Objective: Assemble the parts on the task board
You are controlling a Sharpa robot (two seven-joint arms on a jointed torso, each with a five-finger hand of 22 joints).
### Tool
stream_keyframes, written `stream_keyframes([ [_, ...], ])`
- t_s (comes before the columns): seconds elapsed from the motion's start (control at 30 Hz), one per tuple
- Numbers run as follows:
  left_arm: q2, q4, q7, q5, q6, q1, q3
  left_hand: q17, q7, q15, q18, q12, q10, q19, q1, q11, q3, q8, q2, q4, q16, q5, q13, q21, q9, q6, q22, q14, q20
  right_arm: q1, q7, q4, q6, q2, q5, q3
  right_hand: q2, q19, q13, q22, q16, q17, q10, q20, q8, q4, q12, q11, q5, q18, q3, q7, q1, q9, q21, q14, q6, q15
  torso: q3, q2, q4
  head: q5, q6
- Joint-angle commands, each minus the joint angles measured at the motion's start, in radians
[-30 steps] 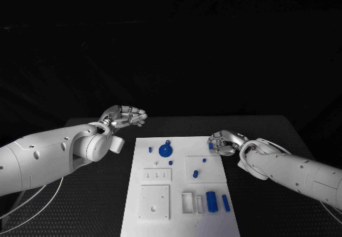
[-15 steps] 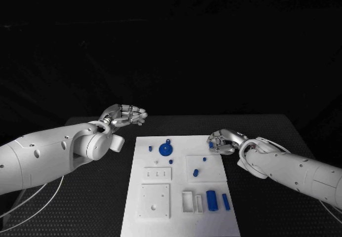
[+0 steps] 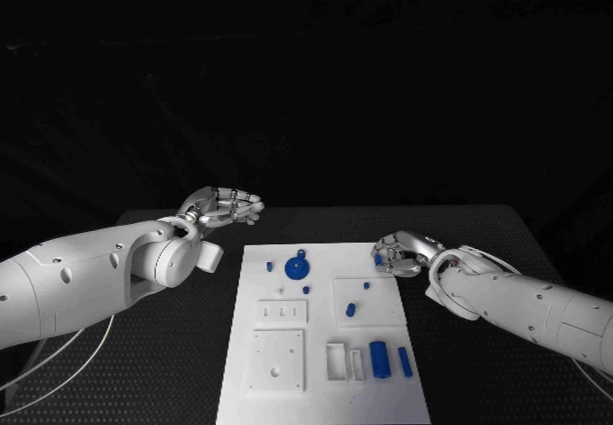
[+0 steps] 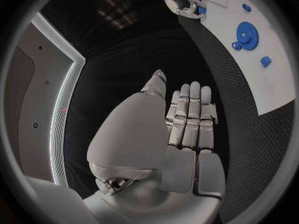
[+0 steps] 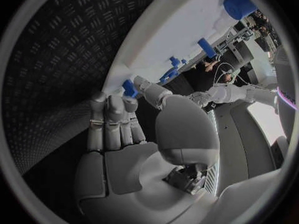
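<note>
Hovering over the black table [image 3: 179,354] off the far left corner of the task board [image 3: 320,390], the left hand [image 3: 224,206] carries nothing; in its wrist view the fingers [image 4: 190,117] lie straight and side by side with the thumb apart from them, while the head view shows them lightly curled, so it reads as an empty, loosely open hand. To its right the white board runs from the far middle of the table toward the near edge. On its far part sit a small blue peg [image 3: 269,266], a blue gear [image 3: 298,269] with a little knob at its far side, and a small blue piece [image 3: 306,289] just nearer than the gear. Further right, a raised square plate [image 3: 364,301] bears two blue pieces, one small [image 3: 366,286] and one oblong [image 3: 350,310]. On the near part stand a white slotted block [image 3: 281,312], a larger white square plate [image 3: 277,361], a white open frame [image 3: 336,362], then a thick blue cylinder [image 3: 379,359] and a thinner blue bar [image 3: 404,362] side by side. At the board's far right edge the right hand [image 3: 402,255] has its fingers bunched together, the thumb and fingertips still partly open around a small blue part [image 5: 129,88] (clearest in the right wrist view) just at the board's rim.
</note>
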Motion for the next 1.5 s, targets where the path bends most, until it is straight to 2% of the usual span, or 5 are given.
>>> stream_keyframes([
  [0.03, 0.001, 0.002, 0.005, -0.003, 0.012, 0.001, 0.001, 0.001, 0.007, 0.000, 0.016, -0.006, -0.005, 0.001, -0.003, 0.004, -0.005, -0.004, 0.006, 0.002, -0.006, 0.006, -0.001, -0.007, -0.001, -0.003, 0.013, 0.005, -0.001, -0.001, 0.002, 0.000, 0.013, 0.000, 0.000, 0.000, 0.005, 0.005, -0.002, 0.012, 0.007, 0.001, -0.006, 0.001, 0.003, -0.001, 0.007, -0.003, -0.004, 0.030, 0.008, 0.016, -0.001, 0.001, 0.005, 0.004, 0.066, -0.005, 0.0004, 0.000, -0.0007, 0.001, 0.000],
  [0.33, 0.000, 0.001, 0.006, -0.003, 0.012, 0.001, 0.001, 0.001, 0.007, 0.000, 0.016, -0.006, -0.005, 0.001, -0.003, 0.004, -0.005, -0.004, 0.006, 0.002, -0.006, 0.006, -0.001, -0.007, -0.002, -0.003, 0.013, 0.004, -0.001, -0.001, 0.007, -0.001, 0.010, 0.003, 0.000, 0.000, 0.002, 0.005, -0.002, 0.012, 0.008, 0.001, -0.006, 0.001, 0.003, -0.003, 0.007, -0.002, -0.003, 0.030, 0.007, 0.016, -0.004, 0.001, 0.006, 0.005, 0.067, -0.004, 0.0006, 0.000, -0.0010, 0.002, 0.001],
  [0.5, 0.002, 0.001, 0.006, -0.003, 0.013, 0.001, 0.001, 0.001, 0.007, 0.000, 0.016, -0.006, -0.005, 0.001, -0.003, 0.004, -0.004, -0.005, 0.006, 0.002, -0.006, 0.006, -0.001, -0.007, -0.002, -0.003, 0.013, 0.004, -0.001, -0.001, 0.009, -0.003, 0.018, 0.004, 0.009, 0.000, 0.012, 0.009, -0.001, 0.013, 0.011, 0.003, -0.003, -0.001, 0.009, -0.004, 0.011, -0.006, -0.004, 0.030, 0.013, 0.013, -0.005, 0.004, 0.010, 0.007, 0.080, -0.007, 0.0004, 0.000, 0.0001, 0.003, 0.000],
  [0.9, 0.001, 0.000, 0.006, -0.002, 0.013, 0.001, 0.001, 0.001, 0.007, 0.000, 0.016, -0.006, -0.006, 0.001, -0.003, 0.004, -0.004, -0.005, 0.006, 0.002, -0.006, 0.006, -0.001, -0.007, -0.002, -0.004, 0.012, 0.004, -0.001, -0.001, 0.003, -0.013, 0.016, 0.004, 0.003, 0.000, 0.029, 0.006, -0.003, 0.012, 0.013, 0.003, -0.005, -0.004, 0.047, 0.001, 0.010, -0.027, -0.005, 0.030, 0.044, -0.012, -0.012, 0.025, 0.012, 0.004, 0.147, -0.025, 0.0008, 0.000, 0.0000, 0.001, -0.002],
  [1.5, 0.000, 0.000, 0.005, -0.002, 0.013, 0.001, 0.001, 0.001, 0.007, 0.000, 0.016, -0.007, -0.006, 0.001, -0.003, 0.004, -0.003, -0.005, 0.006, 0.002, -0.006, 0.006, -0.001, -0.007, -0.002, -0.004, 0.012, 0.004, -0.001, -0.001, 0.002, 0.006, -0.003, -0.001, 0.008, 0.000, 0.034, 0.008, -0.003, 0.012, 0.015, 0.003, -0.004, -0.006, 0.057, -0.005, 0.011, -0.034, -0.005, 0.030, 0.054, -0.018, -0.012, 0.035, 0.015, 0.005, 0.159, -0.031, 0.0004, 0.001, 0.0006, 0.000, -0.005],
])
